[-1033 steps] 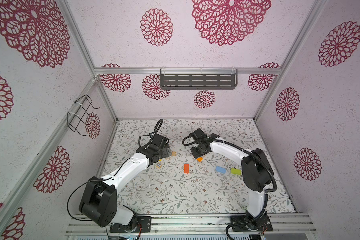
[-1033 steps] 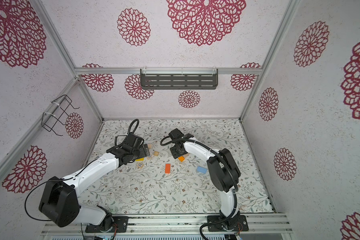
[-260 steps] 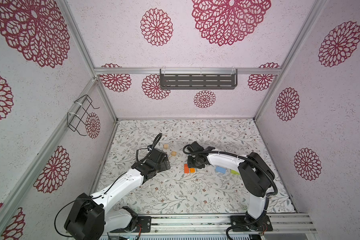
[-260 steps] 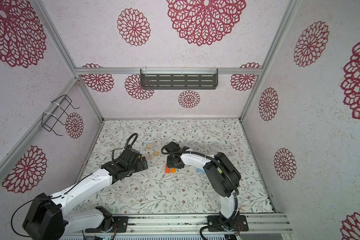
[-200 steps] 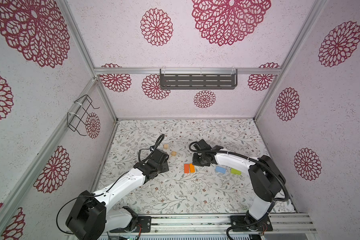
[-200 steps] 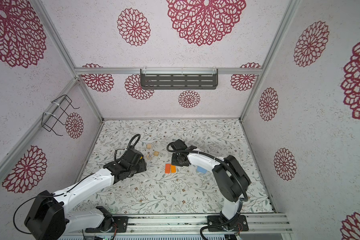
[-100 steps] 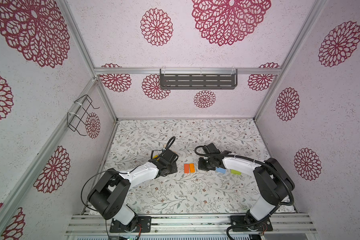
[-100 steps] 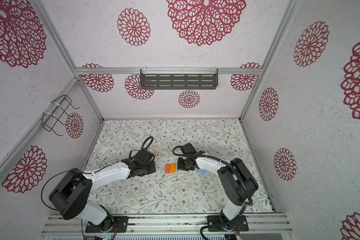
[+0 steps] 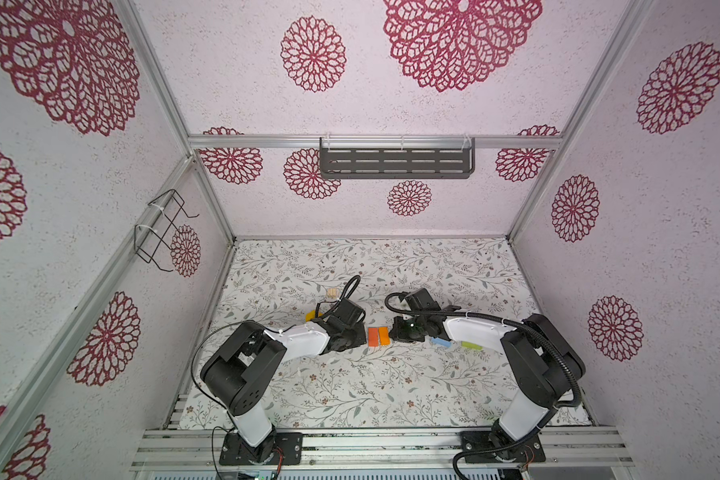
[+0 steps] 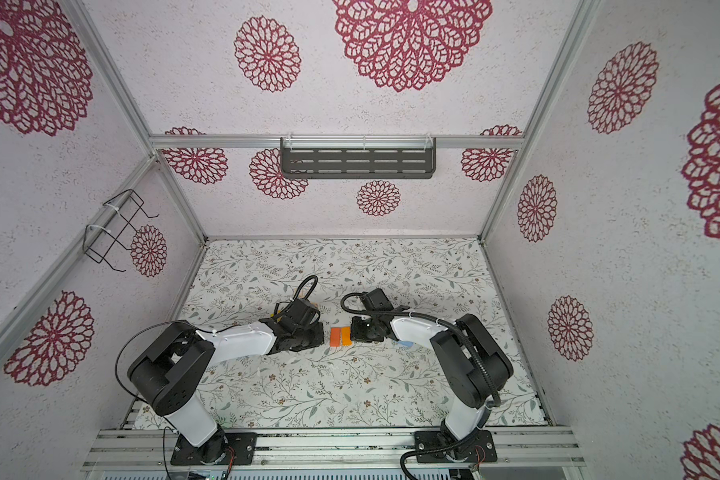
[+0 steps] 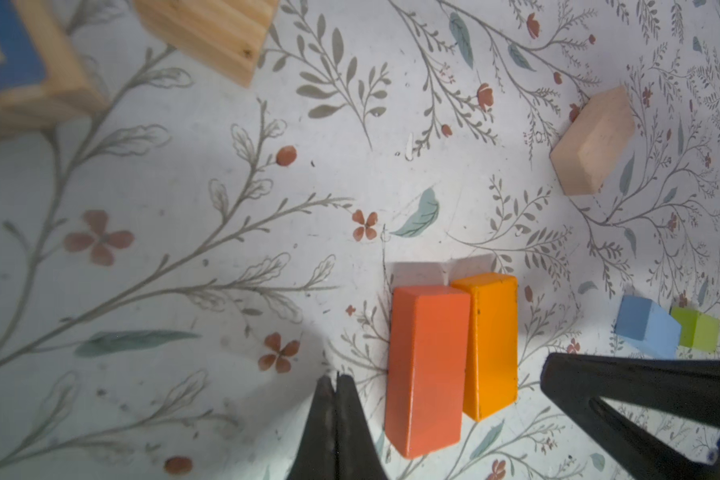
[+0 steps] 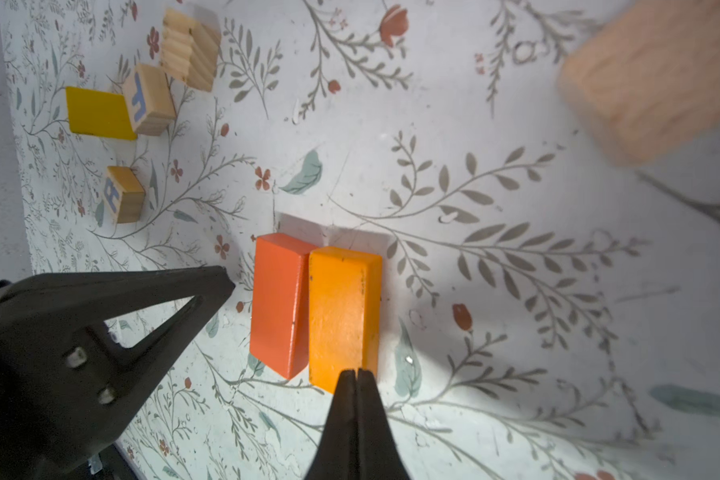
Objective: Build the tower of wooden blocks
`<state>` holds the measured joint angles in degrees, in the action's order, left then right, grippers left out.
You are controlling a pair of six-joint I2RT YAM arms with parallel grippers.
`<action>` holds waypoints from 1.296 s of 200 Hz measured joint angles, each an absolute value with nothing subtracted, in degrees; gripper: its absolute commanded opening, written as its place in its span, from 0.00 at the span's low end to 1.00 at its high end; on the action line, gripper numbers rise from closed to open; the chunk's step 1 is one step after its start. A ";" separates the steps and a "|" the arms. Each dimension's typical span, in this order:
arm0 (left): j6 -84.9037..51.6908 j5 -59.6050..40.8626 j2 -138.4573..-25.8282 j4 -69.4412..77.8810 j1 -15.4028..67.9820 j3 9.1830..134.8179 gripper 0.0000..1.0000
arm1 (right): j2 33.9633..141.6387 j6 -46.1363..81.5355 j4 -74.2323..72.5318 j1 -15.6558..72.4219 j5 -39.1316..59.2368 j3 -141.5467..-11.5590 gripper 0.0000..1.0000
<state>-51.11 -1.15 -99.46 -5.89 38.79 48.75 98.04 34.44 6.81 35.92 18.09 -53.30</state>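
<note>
The red-orange brick (image 9: 373, 336) and the orange brick (image 9: 384, 336) lie flat in the middle of the table (image 9: 350, 395), touching side to side, long axes running front to back, squarely between the two tips. The left gripper (image 11: 335, 380) is pinched together on nothing just beside the red-orange one's outer long side, and the right gripper (image 12: 356, 374) is likewise pinched empty at the orange one's outer side (contact I can't tell). The right one is nearer, with the left arm (image 9: 300, 338) and right arm (image 9: 474, 332) stretched low inward, so a squeeze looks on.

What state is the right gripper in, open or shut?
Shut: the right gripper shows its fingers pressed together with nothing between, tips by one end of the orange block.
</note>
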 measured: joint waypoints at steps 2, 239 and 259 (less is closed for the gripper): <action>-51.13 -1.21 -99.57 -5.76 38.81 48.82 0.00 | 98.06 34.44 6.76 35.92 18.11 -53.30 0.00; -53.21 -2.37 -104.18 -2.46 40.88 52.56 0.00 | 98.39 33.89 6.11 32.64 18.04 -51.88 0.01; -53.21 -2.37 -104.49 -2.52 40.93 53.25 0.00 | 98.32 33.85 6.26 32.34 18.04 -51.81 0.08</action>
<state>-53.21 -2.37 -104.49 -2.52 40.93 53.25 98.32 33.85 6.26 32.34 18.04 -51.81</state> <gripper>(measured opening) 0.040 0.061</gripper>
